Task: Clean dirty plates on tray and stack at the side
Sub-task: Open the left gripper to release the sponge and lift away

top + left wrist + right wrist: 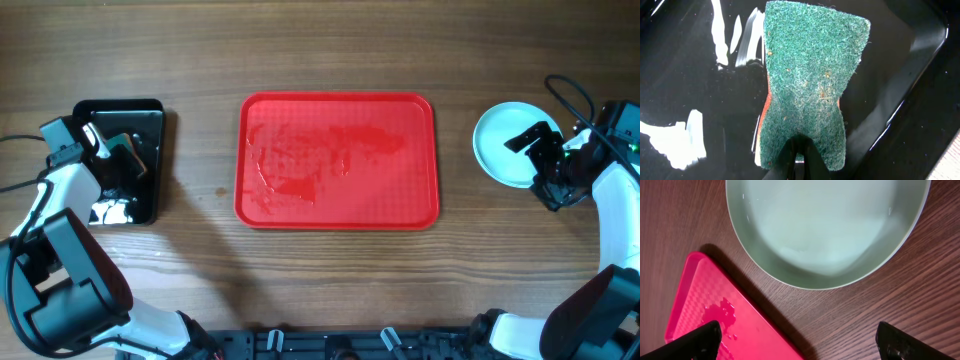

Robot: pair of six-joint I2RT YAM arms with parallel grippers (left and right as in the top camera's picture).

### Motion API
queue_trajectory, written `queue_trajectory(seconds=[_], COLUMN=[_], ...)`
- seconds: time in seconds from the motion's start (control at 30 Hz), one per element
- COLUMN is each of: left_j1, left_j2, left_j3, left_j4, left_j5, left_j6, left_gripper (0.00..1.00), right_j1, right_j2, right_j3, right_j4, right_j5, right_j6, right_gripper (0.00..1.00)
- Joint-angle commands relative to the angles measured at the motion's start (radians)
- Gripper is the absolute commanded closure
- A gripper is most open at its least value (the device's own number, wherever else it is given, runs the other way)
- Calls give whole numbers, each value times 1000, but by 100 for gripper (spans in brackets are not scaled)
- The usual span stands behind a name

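tray point(400, 190) bare, wet. plate sits on table point(300, 40), right. left claw point(796, 161) pinches sponge point(810, 85) over black tray point(152, 112). right claw point(799, 341) spread wide, empty. looks like end: next, let sponge go.

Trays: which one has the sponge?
The smaller black tray at the left; the green sponge is over it. The red tray shows only wet smears.

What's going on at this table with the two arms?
The left gripper is shut on a green sponge over the black tray. The red tray holds no plates, only wet streaks. The right gripper hangs open above a pale plate lying on the table beside the tray.
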Motion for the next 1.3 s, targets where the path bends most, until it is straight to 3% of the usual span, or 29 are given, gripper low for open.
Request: queue_trajectory(seconds=[0.0,0.23,0.37,0.4,0.5,0.77,1.03,1.27], left_j1=[-3,-3,-3,-3,-3,-3,-3,-3], left_j2=[5,-171,-277,-299,-355,-449,-470,-470], left_j3=[-6,0,0,0,0,0,0,0], left_j4=[12,11,8,4,-6,-85,-173,-180], left_j5=[0,132,132,134,167,320,325,325], left_j6=[-43,-68,-89,-89,-135,-262,-324,-324], left_gripper=[96,96,94,86,47,0,0,0], right_j1=[3,3,3,3,3,3,3,3], right_j2=[-9,-9,-9,-9,-9,-22,-260,-639], right_j3=[1,1,1,1,1,1,1,1], right_j4=[4,4,12,13,4,-106,-251,-393], right_j5=[13,13,13,13,-23,-309,-251,-175], right_j6=[-15,-14,-13,-13,25,-123,-187,-196], right_gripper=[0,0,0,0,0,0,0,0])
